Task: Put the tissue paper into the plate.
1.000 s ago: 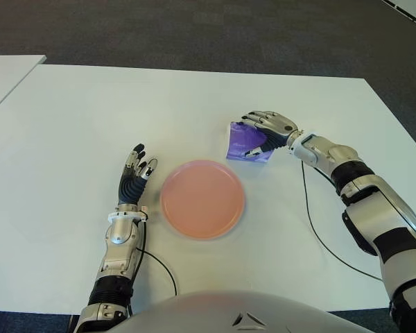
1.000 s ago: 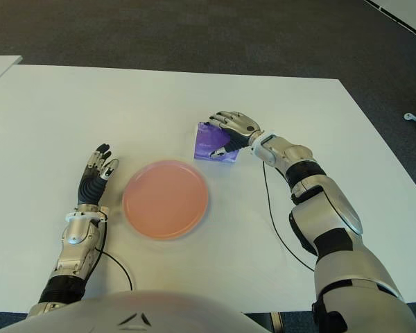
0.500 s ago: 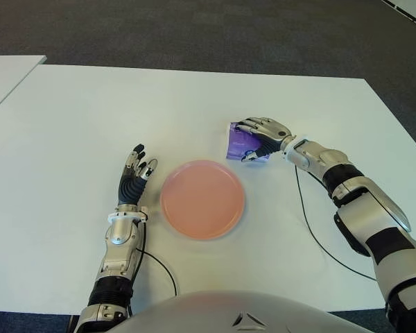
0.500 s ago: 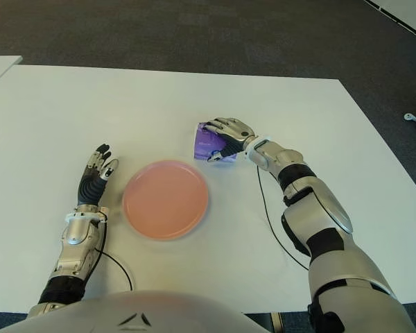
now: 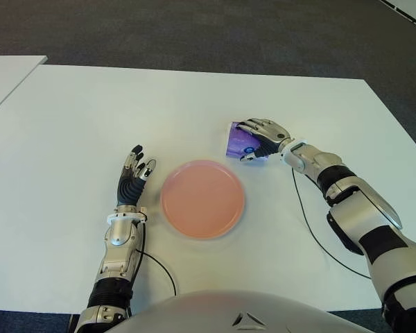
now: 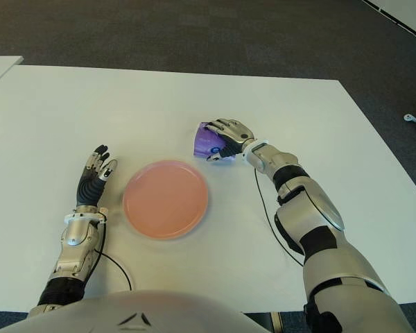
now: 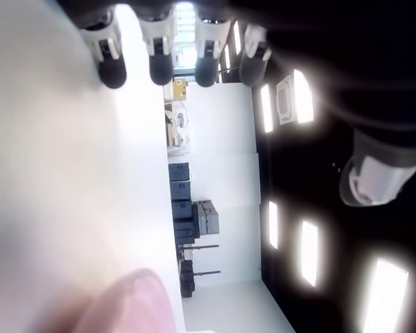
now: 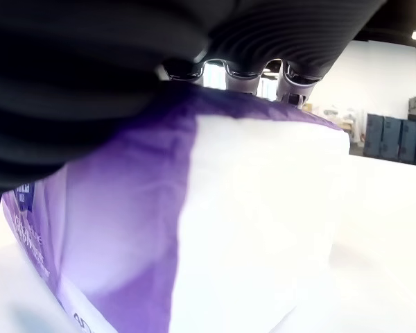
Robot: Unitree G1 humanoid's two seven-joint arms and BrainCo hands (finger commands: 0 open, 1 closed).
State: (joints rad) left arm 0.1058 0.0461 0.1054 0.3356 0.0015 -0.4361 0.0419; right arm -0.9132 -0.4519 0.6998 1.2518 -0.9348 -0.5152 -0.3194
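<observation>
The right arm reaches forward across the white table [image 5: 69, 118], its robot hand [image 5: 263, 134] palm-down with fingers open over the purple tissue paper pack [image 5: 240, 143], which lies just beyond the pink plate [image 5: 202, 198]. The left robot hand [image 5: 132, 179] shows left of the plate, fingers straight and loosely spread, holding nothing.

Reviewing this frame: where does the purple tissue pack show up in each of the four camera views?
Left eye view: the tissue pack lies right of centre, under the right hand, beyond the pink plate.
Right eye view: the pack is near centre, beyond the plate's right edge.
Left wrist view: not in it.
Right wrist view: it fills the picture.
Shared landmark: the pink plate.
</observation>
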